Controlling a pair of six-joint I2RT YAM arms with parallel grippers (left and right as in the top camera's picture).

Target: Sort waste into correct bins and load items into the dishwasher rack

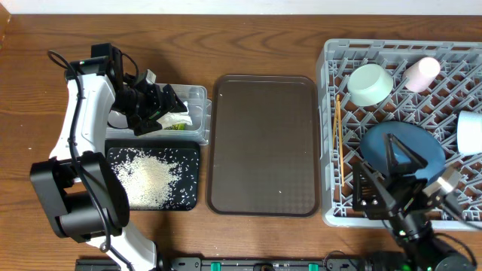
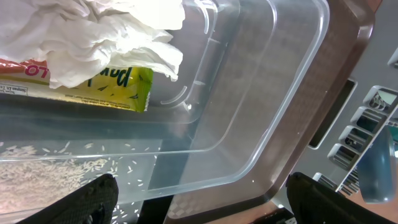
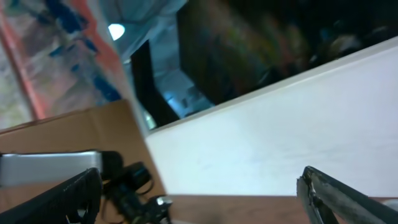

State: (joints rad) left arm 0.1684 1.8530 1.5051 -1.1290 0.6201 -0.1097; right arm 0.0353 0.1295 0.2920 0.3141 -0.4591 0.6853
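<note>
**Waste lies left of the brown tray**

Left of the brown serving tray [image 1: 263, 143], a clear tub [image 2: 273, 93] holds a crumpled white tissue [image 2: 118, 43] over a yellow-green wrapper [image 2: 118, 87]. White rice grains [image 1: 151, 179] heap in the black tray [image 1: 188, 199] alongside. The left gripper [image 1: 160, 105] hovers above the tub, jaws apart, empty. Right of the tray, the right gripper [image 1: 403, 154] hangs over the grey rack [image 1: 331, 75], jaws spread, empty.

Wooden table [image 1: 263, 45]. Directly on it, at the left, a clear tub [image 1: 197, 94] with a black tray [image 1: 190, 150] just beside it on the near side. Brown serving tray [image 1: 263, 143] sits mid-table, between those two and the grey rack [image 1: 331, 75] at the right.
</note>
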